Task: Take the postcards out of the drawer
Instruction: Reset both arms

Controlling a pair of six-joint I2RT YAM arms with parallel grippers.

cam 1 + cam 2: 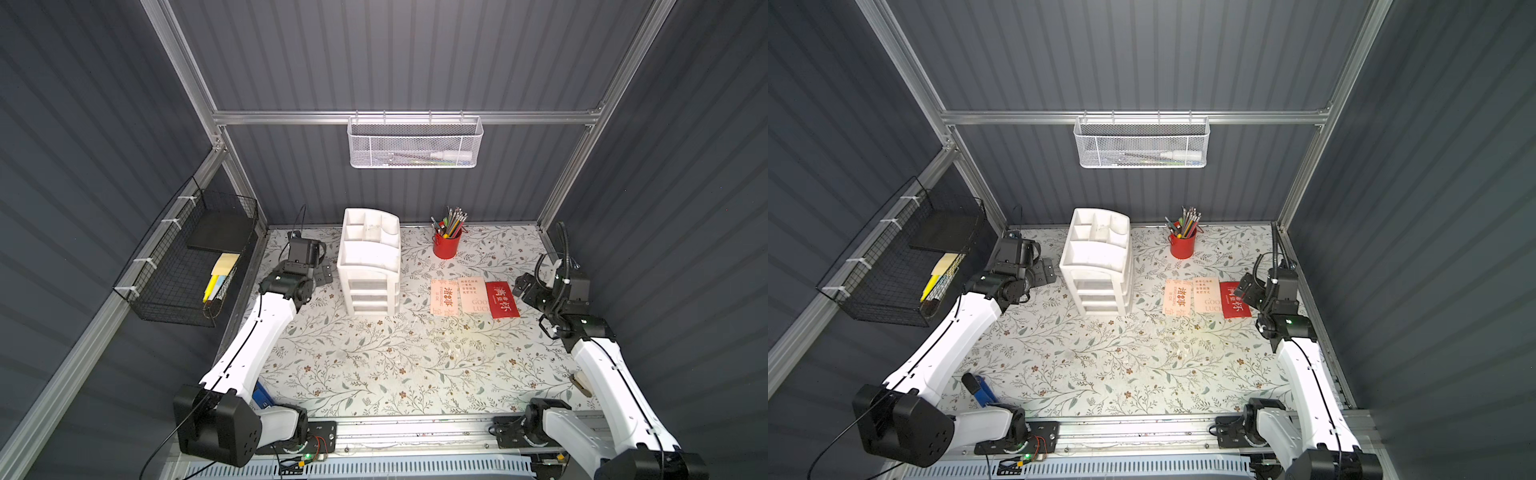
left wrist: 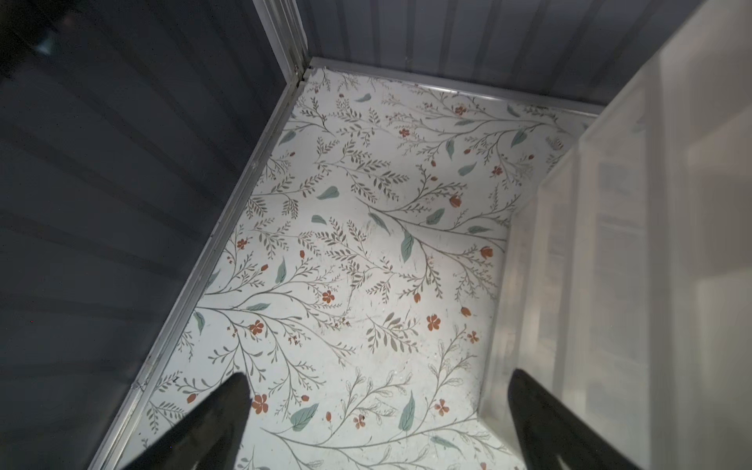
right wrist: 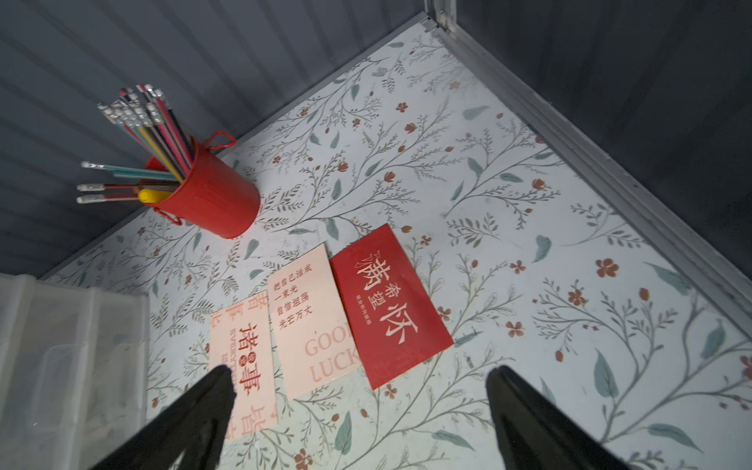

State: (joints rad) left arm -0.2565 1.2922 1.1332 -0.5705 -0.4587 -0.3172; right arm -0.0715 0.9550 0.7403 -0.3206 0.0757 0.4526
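Right claw (image 3: 364,374), spread, hangs near three thin postcards (image 3: 309,317), two peach, one red, lying flat on the floral desk (image 3: 529,203); a low sweep could scatter them. Left claw (image 2: 378,376), spread too, could bump the white plastic drawer unit (image 2: 610,244).

Floral table, one red cup at the back, two baskets up on the walls.
The red cup (image 1: 446,249) stands upright on the floral table (image 1: 374,365) near the back wall, crammed with pencils (image 1: 452,220) that fan out of its top. On the back rail hangs a white mesh basket (image 1: 415,143) with a white tube (image 1: 451,156) lying flat inside. On the left wall, a black wire basket (image 1: 166,291) holds yellow pads (image 1: 224,264), a yellow marker (image 1: 209,289) and a flat black slab (image 1: 220,235). A blue thing (image 1: 984,390) lies at the table's near left edge, partly hidden.
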